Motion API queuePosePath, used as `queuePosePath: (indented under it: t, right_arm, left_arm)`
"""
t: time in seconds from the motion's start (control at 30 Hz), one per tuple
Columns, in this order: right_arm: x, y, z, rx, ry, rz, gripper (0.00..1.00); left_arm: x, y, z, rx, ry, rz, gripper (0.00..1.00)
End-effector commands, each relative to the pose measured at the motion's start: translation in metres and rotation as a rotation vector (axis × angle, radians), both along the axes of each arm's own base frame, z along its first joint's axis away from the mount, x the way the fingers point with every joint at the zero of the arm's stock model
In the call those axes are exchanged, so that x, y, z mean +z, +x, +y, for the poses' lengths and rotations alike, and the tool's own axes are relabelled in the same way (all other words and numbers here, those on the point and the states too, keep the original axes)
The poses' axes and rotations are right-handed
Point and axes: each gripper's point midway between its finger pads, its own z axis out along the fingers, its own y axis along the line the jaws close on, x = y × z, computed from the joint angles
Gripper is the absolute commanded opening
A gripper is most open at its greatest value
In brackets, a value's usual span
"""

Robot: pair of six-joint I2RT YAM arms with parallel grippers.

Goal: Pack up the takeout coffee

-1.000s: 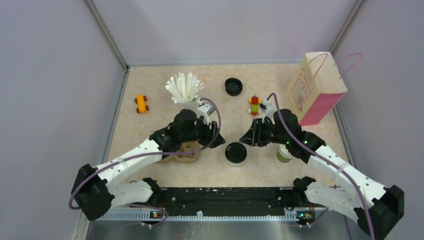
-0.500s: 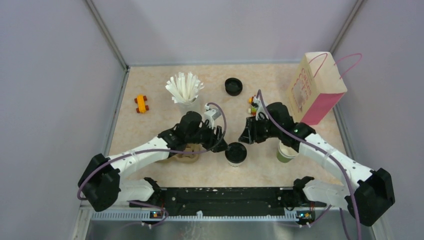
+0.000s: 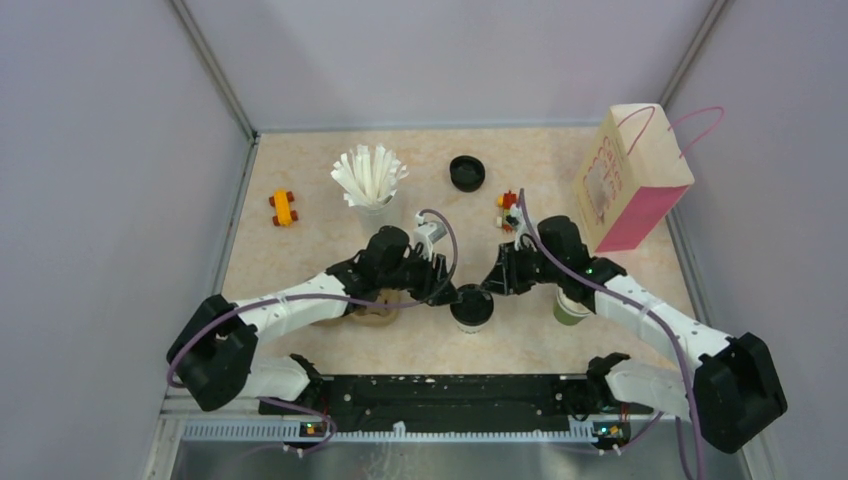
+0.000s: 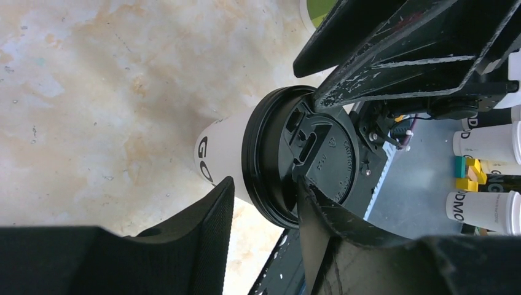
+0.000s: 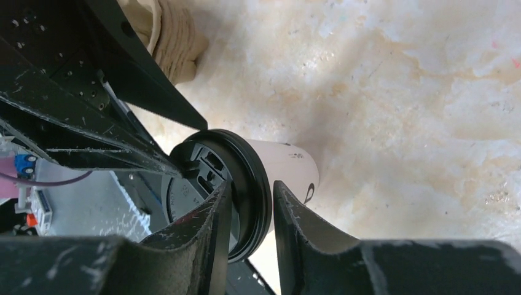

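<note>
- Centrally, by the tabletop's (image 3: 300,170) near edge: takeout coffee (image 3: 471,305), upright, black lid on.
- Left gripper (image 3: 452,293): at the lid's left rim, jaws parted astride it.
- Right gripper (image 3: 490,285): at the right rim, fingers close about it; grip cannot be told.

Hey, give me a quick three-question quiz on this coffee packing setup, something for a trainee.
1. True or false: the takeout coffee has its black lid on.
2. What stands to its right in the top view? A. green cup B. kettle C. plate
3. Fill in: the left gripper and right gripper both straddle the coffee's ___.
Key: 1 true; 2 A; 3 lid.
</note>
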Motion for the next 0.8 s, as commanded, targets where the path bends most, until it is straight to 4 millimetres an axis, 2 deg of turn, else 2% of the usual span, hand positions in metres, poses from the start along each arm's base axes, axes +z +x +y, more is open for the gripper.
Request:
queuePosePath:
  t: [0.0,0.07,0.2,0.33,0.43,0.5,0.57,0.63,0.7,0.77]
  right_arm:
    - [-0.034,-0.001,-0.008,-0.044,0.013,0.003,0.28]
    - [-0.053,-0.013,-0.009,-0.064,0.036,0.059,0.27]
    - [-0.073,-0.022,-0.017,-0.116,0.043,0.094,0.25]
    - [-0.085,-0.029,-0.030,-0.170,0.015,0.097,0.24]
    - [-0.084,-0.035,-0.029,-0.172,0.047,0.099,0.26]
    - [-0.075,-0.033,-0.025,-0.157,0.072,0.088,0.27]
    - [-0.057,-0.025,-0.020,-0.147,0.091,0.059,0.30]
    - [-0.033,-0.016,-0.015,-0.139,0.097,0.022,0.35]
    - [-0.001,-0.003,-0.010,-0.133,0.106,-0.026,0.43]
    - [0.022,0.004,-0.007,-0.127,0.108,-0.051,0.49]
  left_arm:
    - [-0.025,0.003,0.010,0.037,0.078,0.005,0.47]
    - [-0.035,0.001,0.014,0.054,0.083,0.015,0.44]
    - [-0.051,-0.003,0.018,0.060,0.116,0.051,0.40]
    - [-0.068,-0.008,0.027,0.080,0.160,0.076,0.37]
    - [-0.062,-0.014,0.023,0.064,0.118,0.092,0.37]
    - [-0.041,-0.014,0.014,0.039,0.064,0.056,0.39]
    - [-0.018,-0.008,0.007,0.018,0.018,-0.005,0.45]
    - [0.005,0.002,0.001,0.014,-0.010,-0.068,0.48]
    - [0.026,0.011,-0.005,0.015,-0.024,-0.116,0.57]
    - [0.050,0.020,-0.010,0.010,-0.042,-0.165,0.63]
